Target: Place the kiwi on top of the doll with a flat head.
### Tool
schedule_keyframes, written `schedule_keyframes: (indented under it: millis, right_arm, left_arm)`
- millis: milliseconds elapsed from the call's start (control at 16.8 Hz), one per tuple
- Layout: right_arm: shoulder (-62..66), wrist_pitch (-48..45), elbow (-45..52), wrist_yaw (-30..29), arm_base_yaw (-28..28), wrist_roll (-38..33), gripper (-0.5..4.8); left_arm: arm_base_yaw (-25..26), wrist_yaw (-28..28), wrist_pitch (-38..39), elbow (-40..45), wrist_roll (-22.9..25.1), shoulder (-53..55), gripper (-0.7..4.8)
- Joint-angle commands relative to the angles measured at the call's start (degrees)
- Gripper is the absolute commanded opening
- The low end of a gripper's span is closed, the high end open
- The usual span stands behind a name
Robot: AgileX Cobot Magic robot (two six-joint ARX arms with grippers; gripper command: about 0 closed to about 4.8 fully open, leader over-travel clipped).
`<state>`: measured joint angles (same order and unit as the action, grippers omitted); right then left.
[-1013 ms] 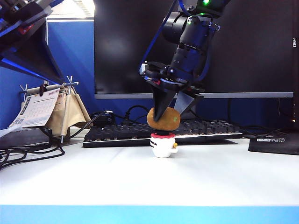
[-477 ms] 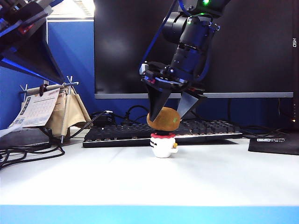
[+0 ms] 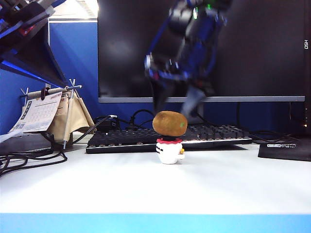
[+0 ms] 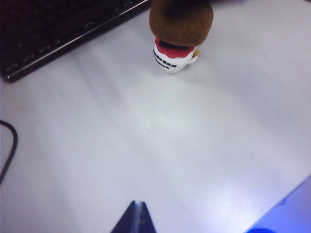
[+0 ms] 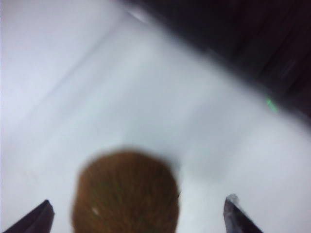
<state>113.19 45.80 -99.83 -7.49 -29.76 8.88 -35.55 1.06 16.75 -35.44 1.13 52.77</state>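
Kiwi [image 3: 169,123] sits on the doll's [image 3: 170,151] flat red top on the white bench [image 3: 146,187], my right pincer [image 3: 176,108] spread wide just above it and blurred, touching nothing; my left pincer [image 4: 134,222] shows only one dark tip, fully shut.

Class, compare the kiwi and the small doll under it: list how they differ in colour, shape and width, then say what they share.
Colour: the kiwi is fuzzy golden-brown; the doll is white with a red top. Shape: the kiwi is a rounded oval lying lengthwise; the doll is squat and upright. Width: the kiwi overhangs the doll on both sides. Support: the kiwi rests on the doll; the doll stands on the table. Shared: no claw holds either; the right claw is open above.
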Motion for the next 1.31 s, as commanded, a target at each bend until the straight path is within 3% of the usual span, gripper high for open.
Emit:
schedule_keyframes:
  millis: [60,119,179,298,596,775,894,1013,1072,1132,1311]
  right_arm:
    - [-3.98,0.39,-2.54,0.13,0.44,0.17,4.73]
    - [-5.95,0.42,-2.51,-0.55,0.57,0.15,4.67]
    - [-9.03,-0.98,-2.16,-4.59,1.40,-0.33,4.22]
    - [-14.43,-5.68,0.26,-6.01,1.44,-3.41,3.86]
    - [-36.28,-21.57,21.18,-4.15,1.29,-9.90,3.29]
    - [-55.01,-34.67,42.73,4.87,1.07,-13.49,3.22]
    - [-66.73,-41.16,56.41,12.33,1.03,-14.73,3.22]
    - [-75.89,-42.77,66.40,16.26,1.01,-14.95,3.12]
    - [-80.30,-42.60,70.64,18.62,1.01,-14.93,2.71]
    - [-84.24,-42.69,74.31,20.79,1.01,-14.93,2.69]
    - [-93.79,-42.91,82.66,26.32,1.03,-14.93,2.68]
  left_arm:
    - [-0.02,-3.34,-0.55,-0.28,1.60,-1.88,-0.04]
    - [0.02,-3.69,-0.61,-0.28,0.28,-3.23,-0.04]
    - [0.26,-3.69,-0.90,-0.28,-2.03,-5.62,-0.04]
    - [0.37,-3.72,0.04,-0.22,-4.92,-10.58,-0.04]
    - [0.35,-3.85,5.60,3.72,-9.51,-29.73,-0.04]
    - [0.35,-7.56,5.97,11.06,-11.69,-40.98,-0.04]
    - [0.35,-7.96,1.53,16.70,-11.67,-46.14,-0.04]
    - [0.35,-12.66,-0.50,20.98,-13.79,-47.30,-0.04]
    - [0.35,-14.51,-0.55,22.64,-16.20,-47.15,-0.04]
    - [0.35,-16.87,-0.94,24.02,-16.83,-47.15,-0.03]
    - [0.35,-17.88,-2.14,28.35,-16.85,-47.15,-0.03]
